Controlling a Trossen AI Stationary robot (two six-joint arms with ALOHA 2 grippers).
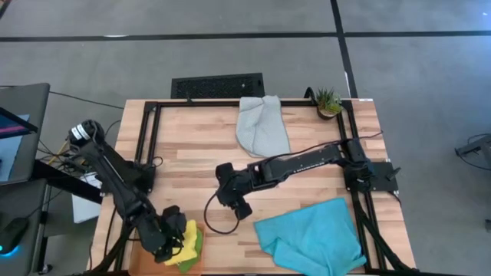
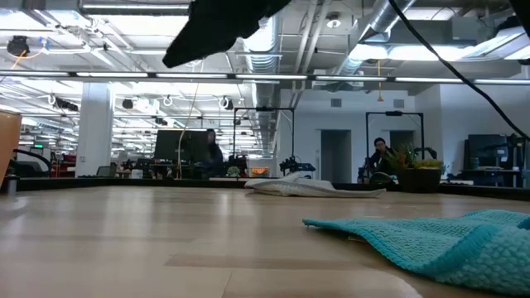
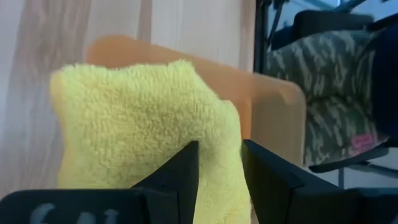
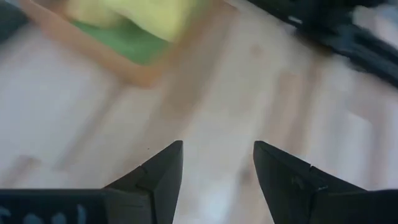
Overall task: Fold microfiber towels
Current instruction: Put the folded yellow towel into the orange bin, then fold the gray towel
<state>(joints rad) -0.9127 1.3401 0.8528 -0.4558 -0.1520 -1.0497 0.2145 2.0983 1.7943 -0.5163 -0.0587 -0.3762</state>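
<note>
Between the left claw's (image 3: 219,171) fingers sits nothing; the yellow towel (image 3: 134,121) already lies on the green towel (image 4: 127,38) in the tray (image 3: 273,109) below. Off to its side, the right claw (image 4: 217,165) hangs open over bare table (image 1: 192,146), probably waiting; teal (image 1: 311,234) and grey (image 1: 261,126) towels lie beyond, unfolded.

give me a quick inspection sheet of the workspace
surface: wood table in a black frame
job's things: yellow towel over green towel on the orange tray; grey towel at the far edge; turquoise towel rumpled at the near right
clutter: small potted plant at the far right corner
grippers: left gripper part open and empty above the yellow towel; right gripper open above bare wood mid-table
cables: black cable looping under the right arm
surroundings: open workshop hall, people far behind
</note>
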